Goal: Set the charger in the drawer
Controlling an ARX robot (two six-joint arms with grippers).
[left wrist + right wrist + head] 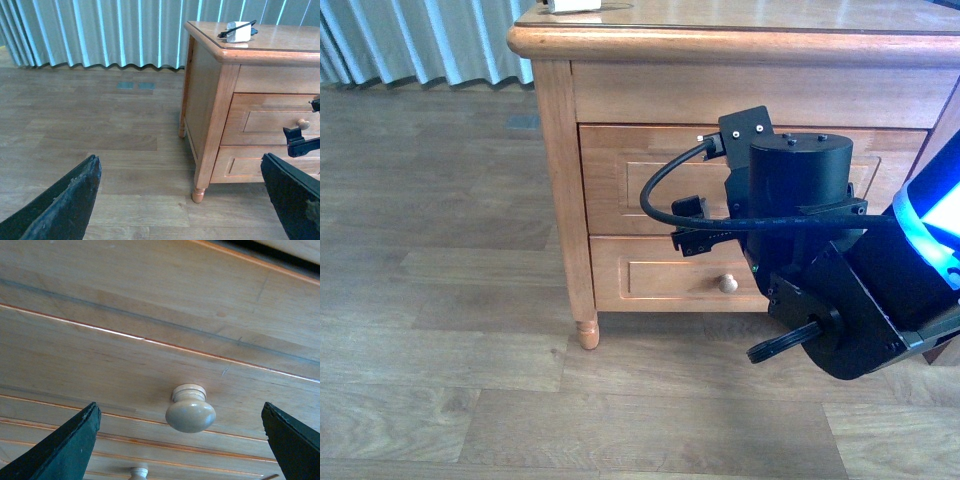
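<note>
The white charger with its black cable lies on top of the wooden cabinet, near the corner; its edge shows in the front view as the charger. The upper drawer is closed. My right gripper is open, right in front of that drawer, with the pale round knob between its fingers and touching neither. My left gripper is open and empty, held level well above the floor, back from the cabinet, far from the charger.
The lower drawer with its knob is closed under the upper one. My right arm hides most of the upper drawer front. A wood floor lies to the left, and curtains hang behind.
</note>
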